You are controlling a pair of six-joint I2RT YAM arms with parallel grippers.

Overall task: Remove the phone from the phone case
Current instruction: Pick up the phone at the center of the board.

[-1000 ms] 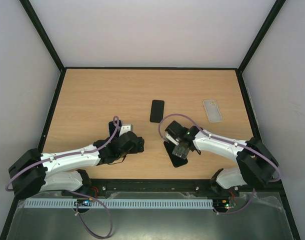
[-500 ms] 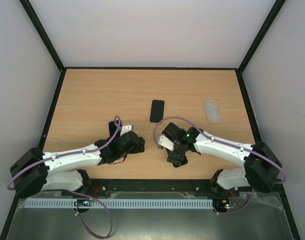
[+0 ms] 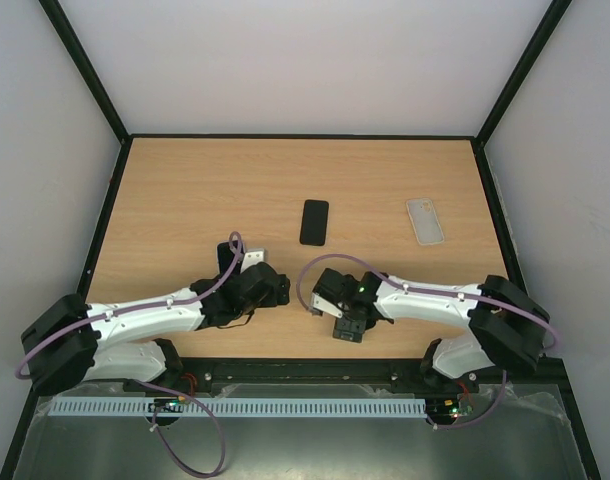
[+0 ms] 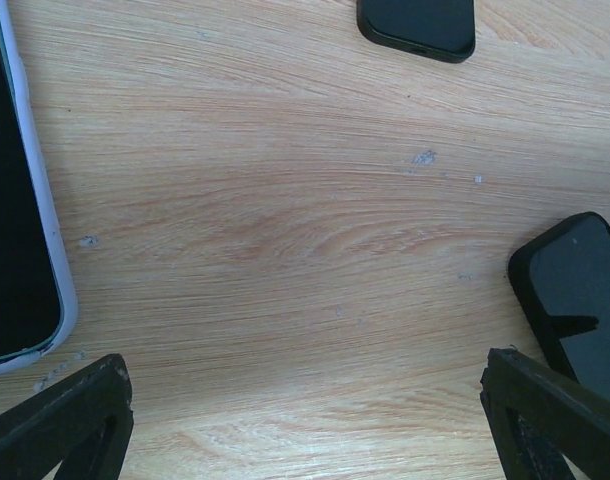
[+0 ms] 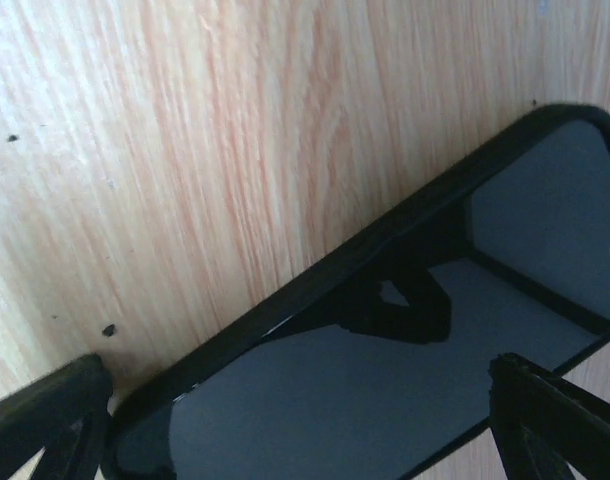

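Where the phone case is lying: the pale phone case (image 3: 425, 221) is resting flat at 2 o'clock on the tabletop (image 3: 185, 190), well apart from both arms.
Phone: no black screen is showing in that shell from above, and I cannot tell whether the phone is sitting inside it face down.
Left jaws: spreading wide over bare wood at 7 o'clock, pinching nothing. A pale-rimmed phone (image 4: 15, 200) with a black screen is lying just beside them, at their 9 o'clock.
Right jaws: standing wide apart at 6 o'clock, hanging over a near black phone (image 5: 315, 400) and gripping nothing.
Centre: a centre black phone (image 3: 314, 221) is lying alone.
Progress: nothing is being held and the case is lying untouched. If the phone is inside it, I am judging the separating as not yet begun.
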